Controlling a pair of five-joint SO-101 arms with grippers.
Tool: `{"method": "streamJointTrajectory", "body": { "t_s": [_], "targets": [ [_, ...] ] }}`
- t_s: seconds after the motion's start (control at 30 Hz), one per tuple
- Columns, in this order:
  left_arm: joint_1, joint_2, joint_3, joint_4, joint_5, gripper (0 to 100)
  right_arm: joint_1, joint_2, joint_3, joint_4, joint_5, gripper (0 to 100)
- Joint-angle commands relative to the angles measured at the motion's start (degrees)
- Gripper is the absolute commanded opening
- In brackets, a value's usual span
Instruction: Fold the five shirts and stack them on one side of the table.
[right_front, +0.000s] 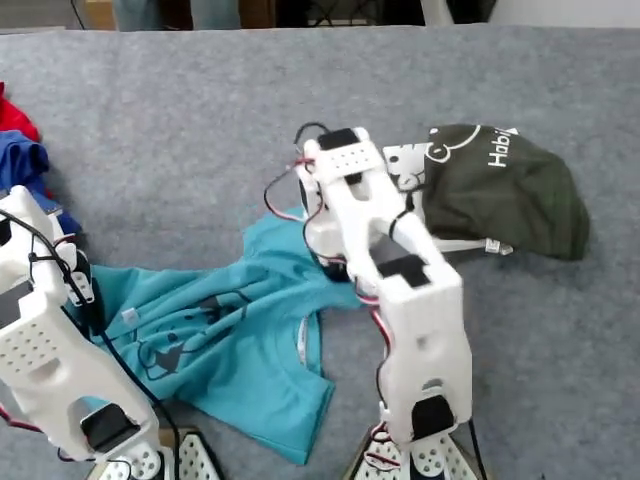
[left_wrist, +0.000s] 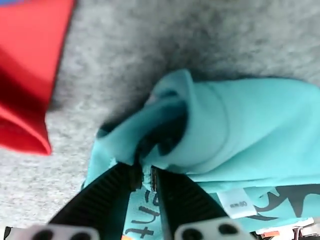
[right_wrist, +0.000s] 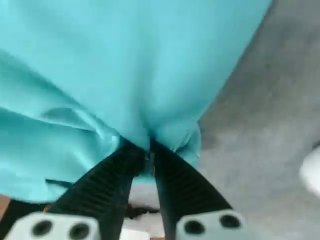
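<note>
Spreading wide, the grey felt tabletop (right_front: 180, 130) bears a teal shirt (right_front: 240, 325), clamped by left pincer (left_wrist: 145, 176) and right pincer (right_wrist: 150, 152).

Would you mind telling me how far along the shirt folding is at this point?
Looks done: the dark green shirt lies in a compact bundle, apart from the others. In hand: the teal shirt, spread out and rumpled, is pinched by the left gripper and the right gripper. Left: the red shirt and blue shirt sit heaped at the table edge; no stack is visible yet.
</note>
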Motion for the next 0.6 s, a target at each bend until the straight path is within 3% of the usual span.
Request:
{"method": "streamJointTrajectory", "body": {
  "t_s": [0.0,0.13,0.3,0.4,0.57],
  "targets": [
    [0.22,-2.11,-0.04,0.00,-0.35,3,1.93,-8.84,10.86,-3.96,-0.18,3.1],
    [0.22,-2.11,-0.04,-0.09,-0.35,3,6.15,-12.35,11.12,-7.12,-0.53,12.0],
    [0.22,-2.11,-0.04,-0.09,-0.35,3,7.47,-13.23,2.15,-3.52,-0.26,28.0],
    [0.22,-2.11,-0.04,0.00,-0.35,3,6.68,-13.32,-5.58,1.41,-0.35,28.5],
    [0.22,-2.11,0.04,0.00,-0.35,3,4.13,-12.35,-15.08,-1.14,-0.53,28.6]
  ]
}}
